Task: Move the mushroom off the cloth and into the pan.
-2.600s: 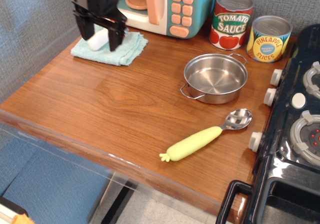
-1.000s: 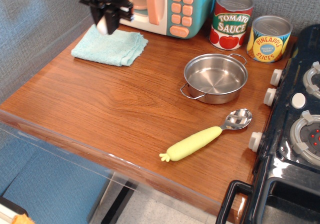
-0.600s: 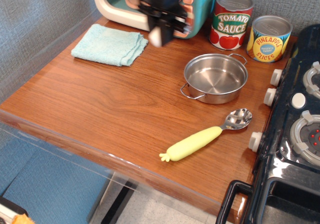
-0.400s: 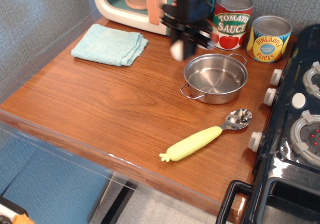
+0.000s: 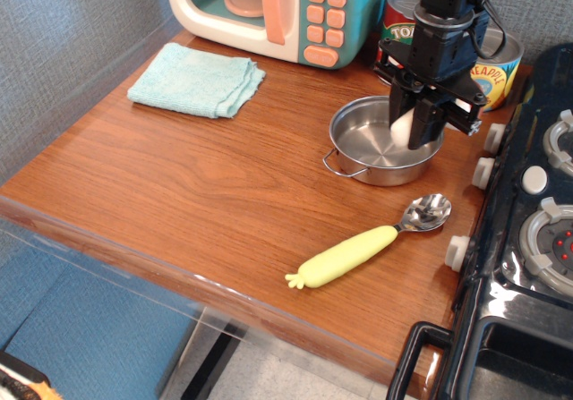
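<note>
My gripper [image 5: 414, 128] is over the right side of the steel pan [image 5: 363, 140] and is shut on the mushroom [image 5: 403, 128]. Only the mushroom's white stem shows between the black fingers, just above the pan's floor. Its cap is hidden by the gripper. The teal cloth [image 5: 195, 80] lies bare at the back left of the wooden counter, far from the gripper.
A toy microwave [image 5: 277, 11] stands at the back. A tomato sauce can [image 5: 397, 29] and a pineapple can [image 5: 494, 67] are behind the gripper. A yellow-handled spoon [image 5: 367, 248] lies in front of the pan. A black toy stove [image 5: 528, 221] borders the right.
The gripper lifted the mushroom off the cloth, carried it right across the counter past the microwave, and now holds it low over the pan.
</note>
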Controlling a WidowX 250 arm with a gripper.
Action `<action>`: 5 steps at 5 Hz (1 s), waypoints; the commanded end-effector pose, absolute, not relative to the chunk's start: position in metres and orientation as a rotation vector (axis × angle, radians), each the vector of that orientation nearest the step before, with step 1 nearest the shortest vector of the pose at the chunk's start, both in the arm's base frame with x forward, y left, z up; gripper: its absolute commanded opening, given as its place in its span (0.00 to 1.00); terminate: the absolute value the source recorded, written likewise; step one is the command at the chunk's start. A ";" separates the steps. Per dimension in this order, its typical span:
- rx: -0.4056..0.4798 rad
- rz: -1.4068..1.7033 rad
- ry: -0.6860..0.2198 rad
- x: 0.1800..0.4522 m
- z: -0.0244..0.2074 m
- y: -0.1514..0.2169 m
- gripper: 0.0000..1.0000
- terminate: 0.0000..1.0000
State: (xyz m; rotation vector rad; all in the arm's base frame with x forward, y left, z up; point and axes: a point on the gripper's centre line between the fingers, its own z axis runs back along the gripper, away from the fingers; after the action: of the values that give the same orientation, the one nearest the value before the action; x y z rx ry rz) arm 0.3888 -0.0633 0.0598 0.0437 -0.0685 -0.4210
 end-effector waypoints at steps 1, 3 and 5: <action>0.072 -0.402 -0.146 0.383 0.100 -0.058 1.00 0.00; 0.071 -0.358 -0.173 0.374 0.120 -0.053 1.00 0.00; 0.096 -0.128 -0.135 0.350 0.119 -0.044 1.00 0.00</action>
State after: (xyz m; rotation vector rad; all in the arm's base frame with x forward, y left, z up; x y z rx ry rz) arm 0.3571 -0.0454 0.0869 0.1013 -0.0574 -0.1446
